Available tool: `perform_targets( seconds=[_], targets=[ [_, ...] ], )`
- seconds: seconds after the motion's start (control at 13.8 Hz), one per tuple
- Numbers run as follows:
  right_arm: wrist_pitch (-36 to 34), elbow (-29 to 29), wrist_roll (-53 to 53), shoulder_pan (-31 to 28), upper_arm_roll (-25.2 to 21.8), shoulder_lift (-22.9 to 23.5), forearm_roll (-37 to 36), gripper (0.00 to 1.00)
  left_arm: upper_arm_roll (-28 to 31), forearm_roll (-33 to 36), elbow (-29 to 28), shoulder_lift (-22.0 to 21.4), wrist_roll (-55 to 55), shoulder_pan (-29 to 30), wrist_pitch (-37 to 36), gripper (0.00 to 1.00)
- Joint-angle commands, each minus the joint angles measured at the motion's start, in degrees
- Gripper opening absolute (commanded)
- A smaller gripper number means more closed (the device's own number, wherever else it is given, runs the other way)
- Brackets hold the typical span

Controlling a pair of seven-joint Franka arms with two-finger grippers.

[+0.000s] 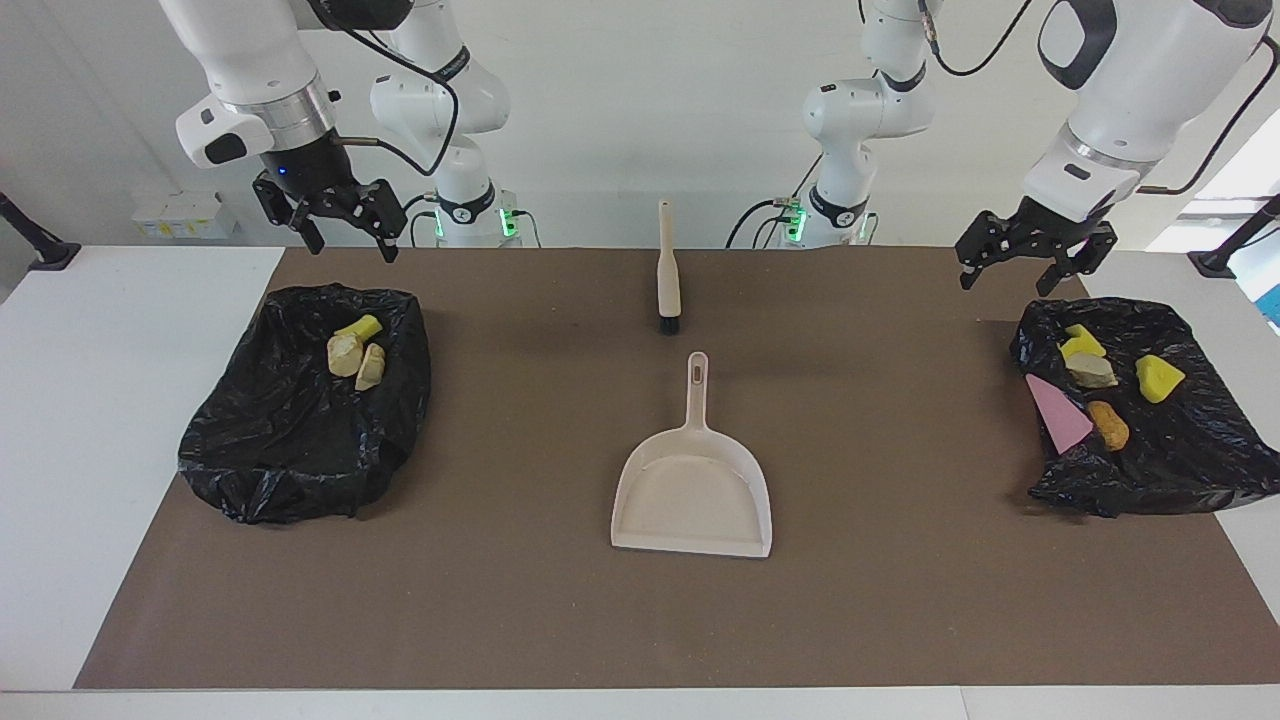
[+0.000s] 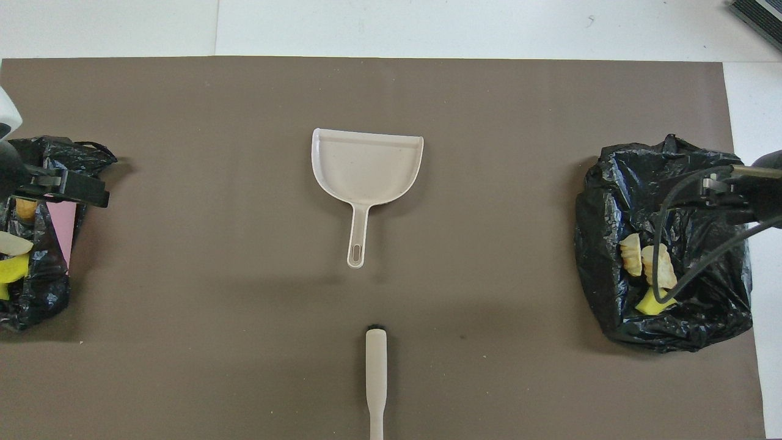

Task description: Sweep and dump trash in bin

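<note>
With all visible trash apparently binned, the open-jawed left gripper and right gripper flank the empty dustpan.

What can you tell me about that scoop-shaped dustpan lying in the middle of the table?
The dustpan is beige and looks like plastic: a shallow pan with a raised rim and a slim handle ending in a hanging slot. It lies flat and empty on the brown mat, handle pointing toward the robots and the brush, which lies nearer to them, apart from it. Nothing touches it but the mat.
</note>
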Motion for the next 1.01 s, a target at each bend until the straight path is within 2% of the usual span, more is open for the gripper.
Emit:
perform_targets(
  seconds=[0.0, 0.94],
  targets=[
    [0.98, -0.6, -2.12, -0.02, -0.1, -0.61, 0.33, 1.0, -0.01, 1.11, 1.64, -0.5, 1.21, 0.11, -2.16, 1.0],
    [0.98, -0.78, -3.35, -0.11, -0.1, -0.61, 0.33, 1.0, 0.08, 0.93, 2.44, -0.32, 2.52, 0.29, -3.13, 1.0]
  ],
)
